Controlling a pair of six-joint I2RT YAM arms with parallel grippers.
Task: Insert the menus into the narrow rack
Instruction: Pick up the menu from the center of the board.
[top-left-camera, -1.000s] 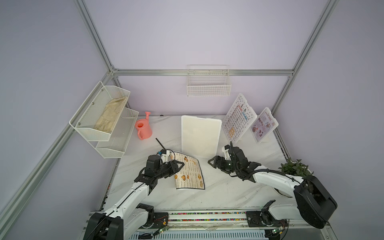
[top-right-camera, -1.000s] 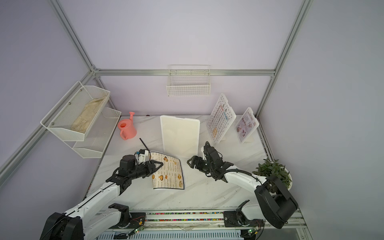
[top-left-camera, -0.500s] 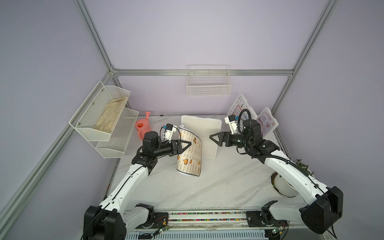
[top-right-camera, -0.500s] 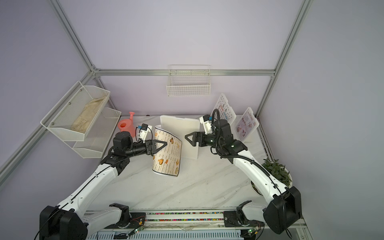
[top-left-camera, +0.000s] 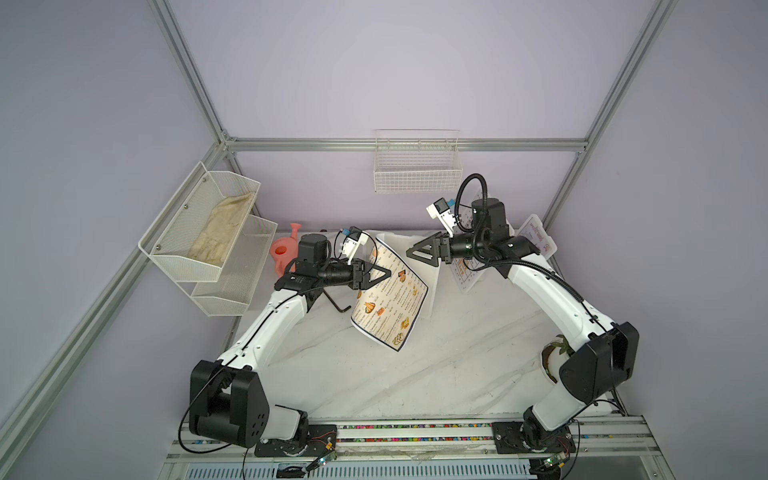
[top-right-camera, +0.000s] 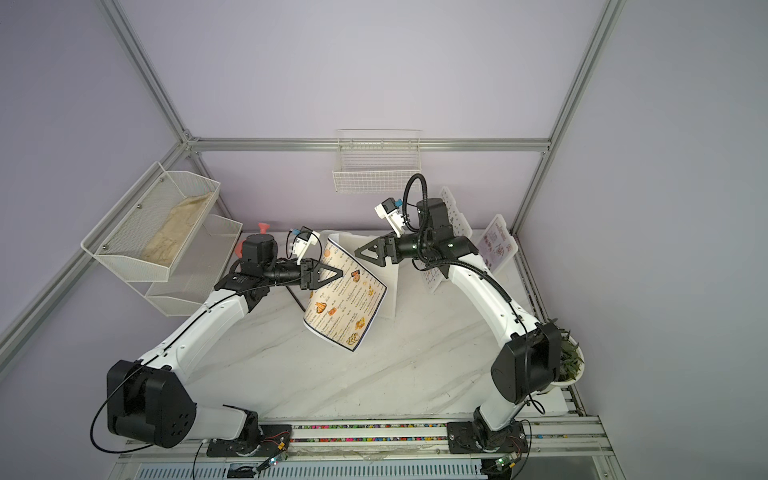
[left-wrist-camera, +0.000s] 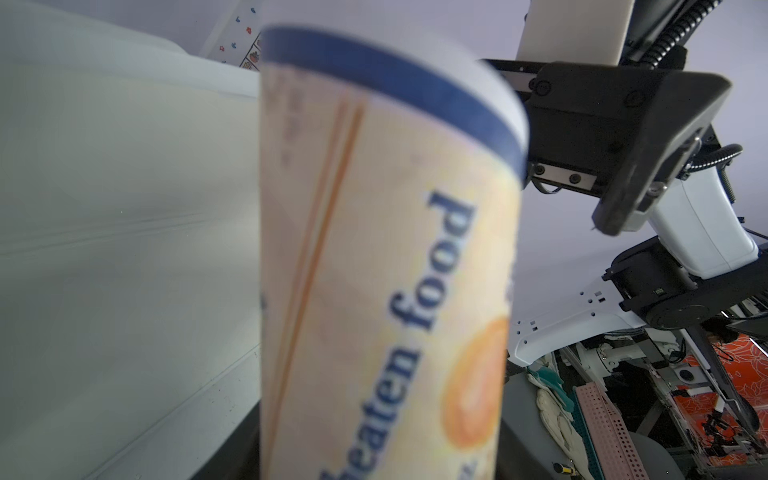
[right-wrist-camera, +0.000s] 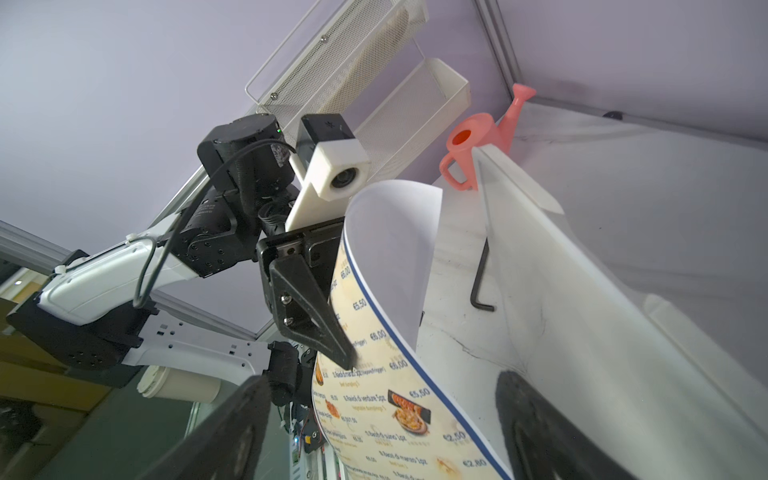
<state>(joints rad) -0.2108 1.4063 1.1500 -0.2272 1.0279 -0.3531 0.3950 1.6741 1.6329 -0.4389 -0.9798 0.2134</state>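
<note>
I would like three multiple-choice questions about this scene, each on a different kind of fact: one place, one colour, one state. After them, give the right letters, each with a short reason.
1. Where on the table is the pink watering can?
A. front edge
B. back, near the mesh shelves
C. middle
2. What colour is the border of the lifted menu?
A. red
B. dark blue
C. green
3. The right pincer is:
A. shut on the menu
B. shut on the can
C. open, empty
Answers: 1 B, it stands at the far end, next to the shelves; 2 B, a blue line runs along its edge; 3 C, its jaws stand wide, gripping nothing.
</note>
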